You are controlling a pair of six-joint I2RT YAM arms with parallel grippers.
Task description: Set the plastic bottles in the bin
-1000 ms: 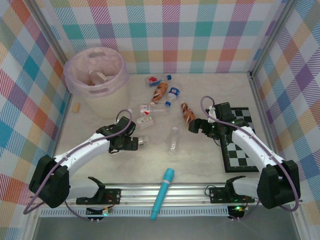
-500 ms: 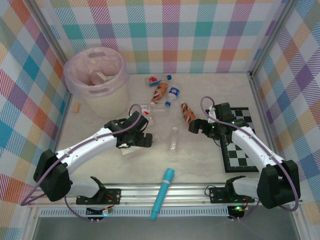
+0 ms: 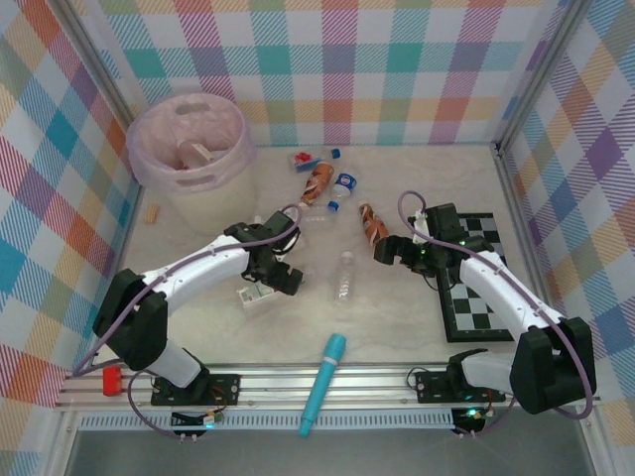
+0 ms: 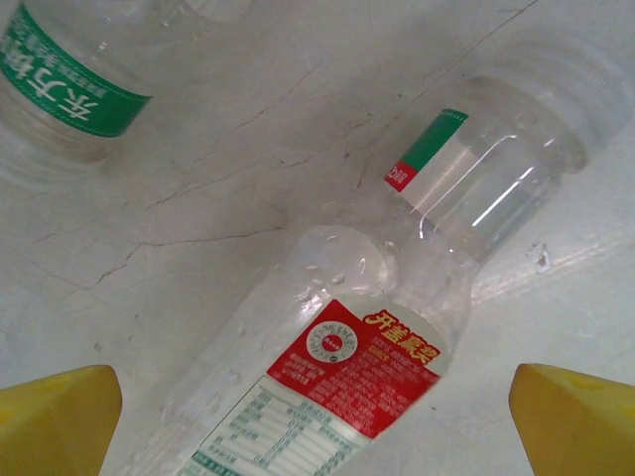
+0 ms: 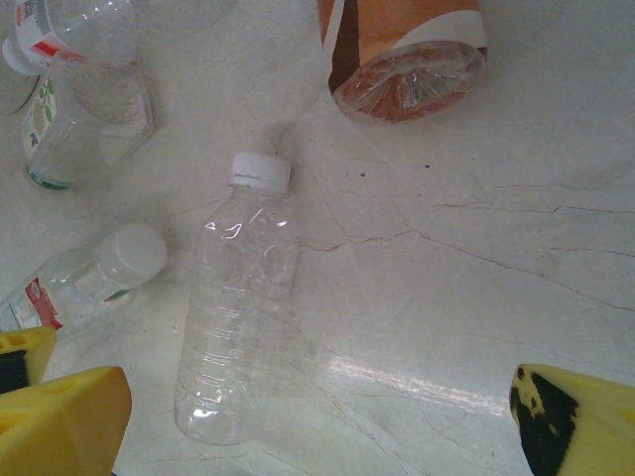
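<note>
Although the translucent pink round bin [image 3: 203, 203] at far left looks only thinly filled, most bottles [image 3: 327, 183] lie scattered mid-table. Left claw [image 4: 317, 421] hangs spread and empty over a clear, ribbed, red-labelled bottle [image 4: 342, 362]. Right claw [image 5: 317, 426] gapes empty near a ribbed, cylindrical clear bottle [image 5: 238, 317] on the marbled tabletop [image 5: 446, 297].

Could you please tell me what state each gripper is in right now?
Left gripper: open, holding nothing.
Right gripper: open, holding nothing.
</note>
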